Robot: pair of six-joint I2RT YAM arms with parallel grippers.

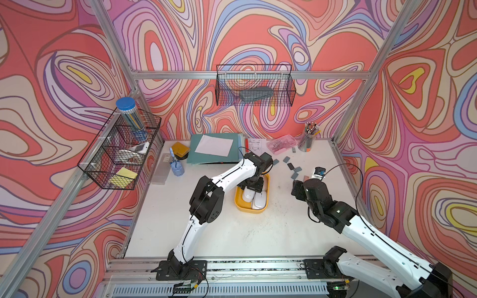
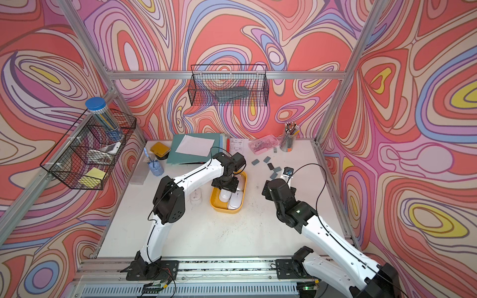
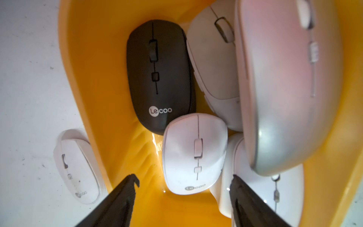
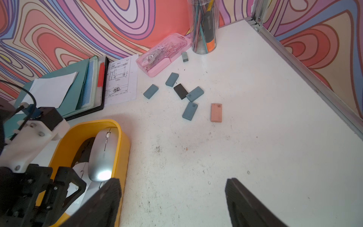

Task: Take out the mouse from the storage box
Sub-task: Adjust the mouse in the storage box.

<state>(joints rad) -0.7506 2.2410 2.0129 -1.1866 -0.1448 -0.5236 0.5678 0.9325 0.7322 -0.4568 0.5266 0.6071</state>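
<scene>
One white mouse [image 3: 76,167] lies on the table [image 3: 29,78] just beside the yellow storage box [image 3: 88,82], so a start looks made, while the left hand [image 3: 184,177] hangs open and empty above the black mouse [image 3: 159,74] and four pale mice [image 3: 196,153] inside, right hand [image 4: 172,181] open, idle.

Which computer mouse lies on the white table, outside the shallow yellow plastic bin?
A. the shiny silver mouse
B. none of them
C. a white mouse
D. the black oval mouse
C: a white plastic mouse lies on the white table beside the shallow yellow plastic bin, while the black oval mouse and the shiny silver mouse are inside it.
</scene>
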